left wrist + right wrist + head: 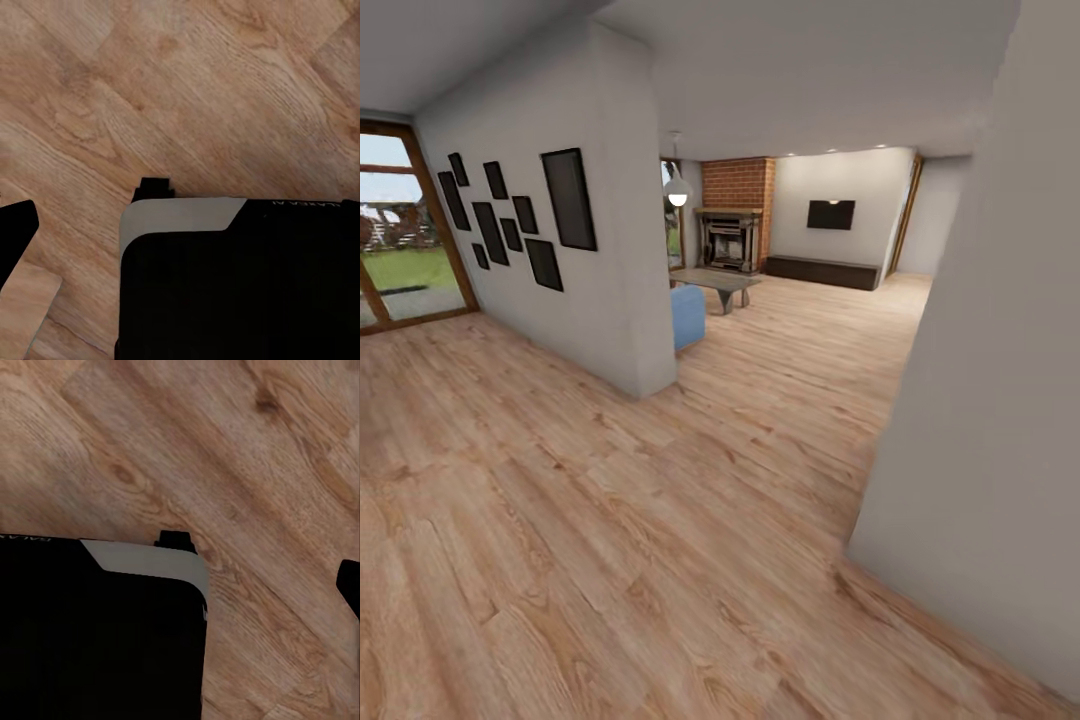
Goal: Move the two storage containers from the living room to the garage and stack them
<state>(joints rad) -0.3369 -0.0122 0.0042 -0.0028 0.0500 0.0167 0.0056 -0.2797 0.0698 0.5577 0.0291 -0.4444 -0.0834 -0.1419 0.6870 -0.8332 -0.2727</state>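
Head view, left to right: glazed door point(400, 230) onto grass, grey wall point(575, 290) hung with dark picture frames point(568, 198), then the living room point(790, 290) beyond it with a blue sofa corner point(688, 315), coffee table point(717, 282), brick fireplace point(735, 215) and wall-mounted TV point(830, 214); light wood-plank floor point(610, 520) throughout. Left wrist view: black robot base point(240, 285) over planks. Right wrist view: the same; cannot tell either gripper's opening or hold.
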